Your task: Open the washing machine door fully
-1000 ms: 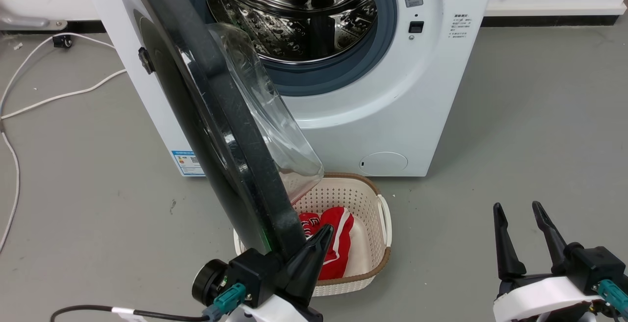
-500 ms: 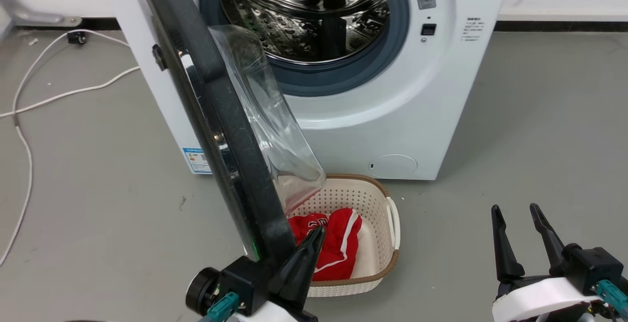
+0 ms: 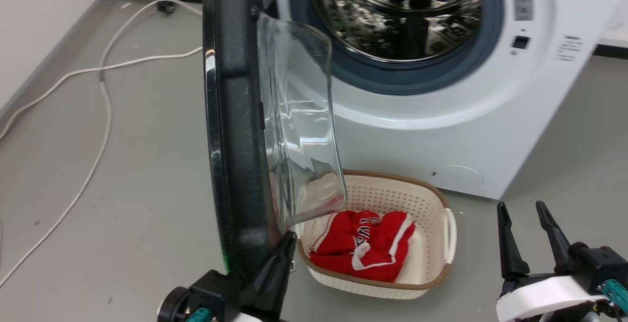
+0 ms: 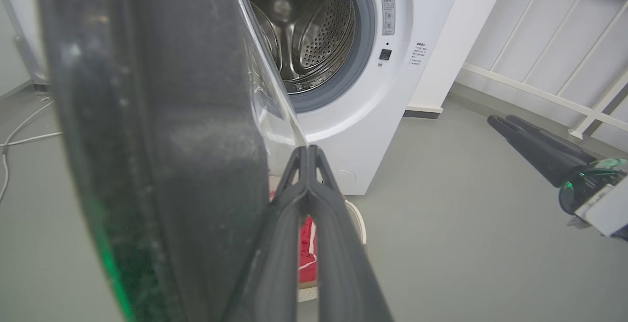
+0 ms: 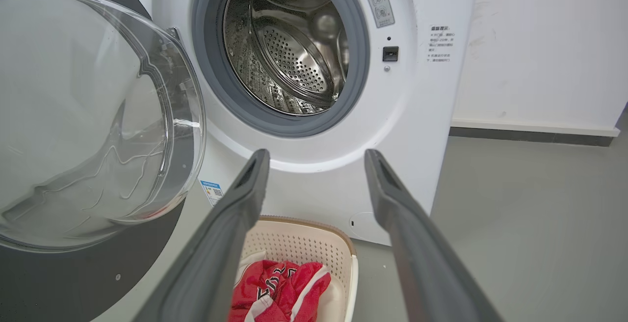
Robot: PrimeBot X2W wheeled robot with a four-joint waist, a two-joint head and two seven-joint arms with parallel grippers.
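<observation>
- The washing machine door (image 3: 235,116) stands swung out from the left side of the washing machine (image 3: 441,130). It is edge-on to the head view, roughly square to the machine's front.
- Its clear glass bowl (image 3: 299,130) bulges to the right, and the steel drum (image 3: 397,13) lies open behind it.
- The left gripper (image 3: 289,241) reaches up from the near left. Its dark fingers are together, tips meeting with nothing between them, and they lie against the door's low near edge on the glass side.
- In the left wrist view the door's black rim runs just left of the closed fingers.
- The right gripper (image 3: 520,209) hangs at the near right, well apart from door and machine, above the grey floor (image 3: 539,165). Its fingers point up and away, spread apart and holding nothing.
- A pale perforated basket (image 3: 422,282) sits on the floor before the machine, just right of the door's lower edge, with a red garment (image 3: 368,248) inside.
- A white cable (image 3: 98,130) trails across the floor at the far left.
</observation>
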